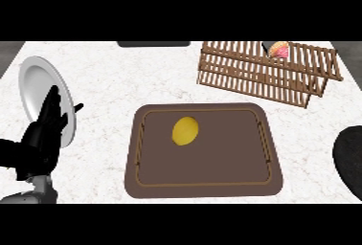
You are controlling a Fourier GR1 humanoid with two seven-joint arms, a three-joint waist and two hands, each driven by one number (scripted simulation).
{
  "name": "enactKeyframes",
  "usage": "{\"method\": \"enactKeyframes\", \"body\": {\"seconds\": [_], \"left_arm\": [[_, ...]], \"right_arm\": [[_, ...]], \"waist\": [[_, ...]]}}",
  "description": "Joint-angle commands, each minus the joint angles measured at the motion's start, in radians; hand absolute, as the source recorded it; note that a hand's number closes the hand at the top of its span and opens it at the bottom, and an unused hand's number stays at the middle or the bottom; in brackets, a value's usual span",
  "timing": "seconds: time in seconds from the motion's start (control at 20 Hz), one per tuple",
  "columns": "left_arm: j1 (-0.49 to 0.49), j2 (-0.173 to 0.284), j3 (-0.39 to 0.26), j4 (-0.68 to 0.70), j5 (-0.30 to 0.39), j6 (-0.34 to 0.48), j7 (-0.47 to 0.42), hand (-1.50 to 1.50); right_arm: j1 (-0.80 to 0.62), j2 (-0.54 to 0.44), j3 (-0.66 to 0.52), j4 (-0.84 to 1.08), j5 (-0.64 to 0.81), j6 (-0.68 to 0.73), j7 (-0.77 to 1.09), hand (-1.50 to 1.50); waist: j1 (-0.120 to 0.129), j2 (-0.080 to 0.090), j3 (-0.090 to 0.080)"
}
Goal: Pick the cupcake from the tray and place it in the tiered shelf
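So the cupcake [278,49] is sitting up on the wooden shelf [265,74] at about 1 o'clock, right near the top edge of it. It's small from here: pinkish-red and pale yellow frosting or wrapper, with a dark sliver on its left side, and I can't make out much more detail than that. The shelf itself is made of brown slats, tilted a bit across the counter, with an upper slatted level on the right where the cupcake rests. Dead center there's a dark brown tray [205,184] with a raised inner rim, and the only thing on it is a yellow lemon [185,130], oval, lying toward the tray's upper left part. Over at 9 o'clock there's a white plate [35,86], looking taller than wide from this angle. The left hand [44,131] shows in front of the lower part of that plate, fingers straight and pointing up, thumb sticking out to the right, with the tipped-up plate between them. The white speckled counter [113,81] runs under everything. At 3 to 4 o'clock a rounded black shape [350,160] pokes in from the edge; I can't tell what it is. There's also a dark flat thing [153,44] at 12 o'clock, cut off.
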State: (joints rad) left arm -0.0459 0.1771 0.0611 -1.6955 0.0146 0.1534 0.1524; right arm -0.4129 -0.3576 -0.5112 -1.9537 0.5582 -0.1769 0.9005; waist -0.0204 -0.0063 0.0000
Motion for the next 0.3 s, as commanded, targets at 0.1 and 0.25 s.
{"method": "enactKeyframes", "body": {"seconds": [0.1,0.25], "left_arm": [[-0.019,-0.016,-0.005,-0.012,-0.014,0.007,0.016,0.00],[-0.077,0.017,0.049,0.064,0.021,-0.032,-0.002,0.00]], "right_arm": [[0.202,-0.028,-0.137,-0.203,-0.225,0.126,-0.029,-1.50],[0.209,-0.054,-0.196,-0.264,-0.285,0.144,0.029,-1.50]], "waist": [[0.007,0.003,0.000],[0.010,0.005,0.000]]}}
